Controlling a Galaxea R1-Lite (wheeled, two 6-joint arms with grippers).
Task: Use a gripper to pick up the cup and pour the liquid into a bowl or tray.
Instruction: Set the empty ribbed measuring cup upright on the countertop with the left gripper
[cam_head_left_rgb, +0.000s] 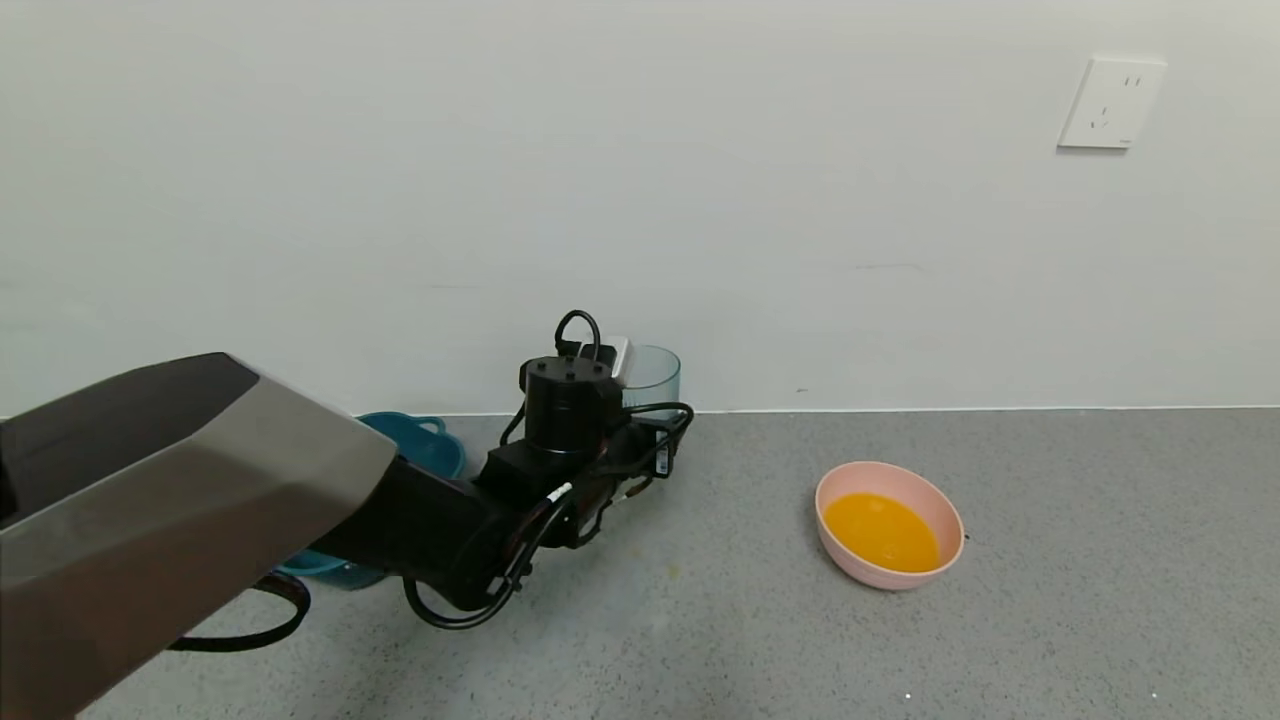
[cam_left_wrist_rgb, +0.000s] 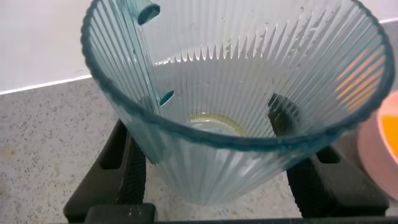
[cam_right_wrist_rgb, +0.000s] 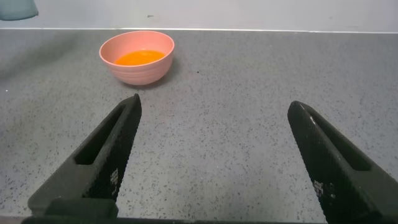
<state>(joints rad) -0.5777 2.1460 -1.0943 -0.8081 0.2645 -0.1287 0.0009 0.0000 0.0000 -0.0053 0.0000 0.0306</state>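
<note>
**Pour looks done, cup nearly empty in left end effector**

Head view: left end effector (cam_head_left_rgb: 640, 415) is sitting well to the left of the pink bowl (cam_head_left_rgb: 890, 524), close to the back wall, gripping the cup (cam_head_left_rgb: 652, 375), which is standing upright and looking clear. The bowl is resting on the grey tabletop (cam_head_left_rgb: 1050, 600) and holding the orange liquid (cam_head_left_rgb: 880, 530), filling a good part of its bottom. A teal tub (cam_head_left_rgb: 420, 445) is showing partly behind the left arm; its contents are hidden. A wall socket (cam_head_left_rgb: 1110, 103) is sitting high on the right. Right arm is not showing here.

Left wrist view: the ribbed cup (cam_left_wrist_rgb: 236, 99) is filling the frame, black fingers (cam_left_wrist_rgb: 127, 165) pressing on both sides, so the end effector is holding it. Only a faint yellowish ring is remaining at the cup's bottom. An edge of the bowl (cam_left_wrist_rgb: 379, 155) is peeking in beside it.

Right wrist view: right end effector (cam_right_wrist_rgb: 214, 155) is hanging idle over the tabletop, fingers spread wide, holding nothing. The bowl (cam_right_wrist_rgb: 137, 59) with liquid (cam_right_wrist_rgb: 138, 57) is lying ahead of it, well apart.

Judgement: the transfer appears finished; what is left is likely just setting the cup down and letting go
</note>
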